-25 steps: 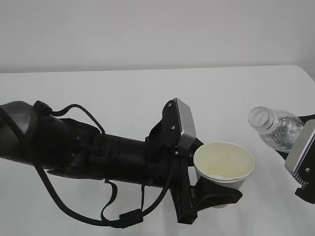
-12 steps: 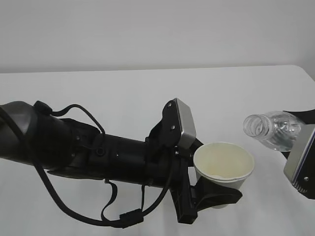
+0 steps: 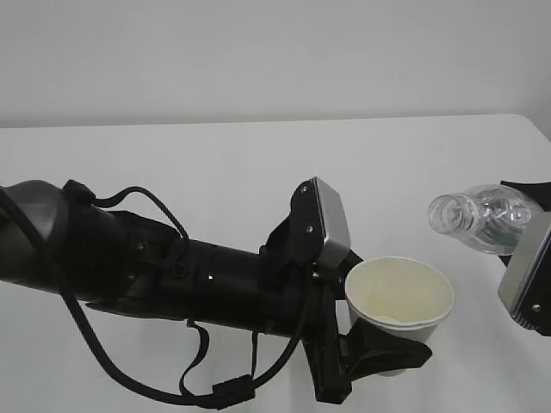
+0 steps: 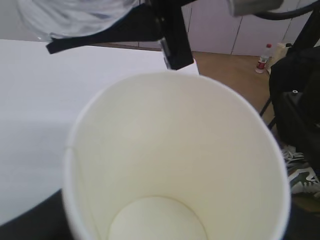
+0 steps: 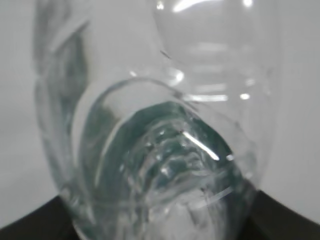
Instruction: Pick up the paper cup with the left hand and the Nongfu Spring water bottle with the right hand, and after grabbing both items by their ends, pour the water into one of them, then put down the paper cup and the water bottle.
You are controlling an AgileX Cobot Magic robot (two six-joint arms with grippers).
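My left pincer (image 3: 379,357) is clenched around the lower part of the paper cup (image 3: 399,301), black jaws wrapping its tapered wall from below. The cup is lifted off the white counter (image 3: 215,163) and stands roughly upright, its mouth tipped slightly towards the exterior camera. In my left wrist view the cup (image 4: 175,160) fills nearly the whole picture: rolled rim, cream inside, a pale round bottom with no liquid I can make out.

My right pincer (image 3: 529,267) grasps the Nongfu Spring water bottle (image 3: 482,217) at its bottom end, at the right edge of the exterior view. The bottle lies tilted close to level, its uncapped mouth pointing left and sitting above and just to the right of the cup's rim, apart from it. No stream shows between mouth and cup. My right wrist view looks along the clear ribbed bottle (image 5: 160,140) from its base, with a green tint deep inside; whether water remains in it I cannot tell. The bottle's blurred body (image 4: 75,17) also shows at the top left of my left wrist view, above the cup.
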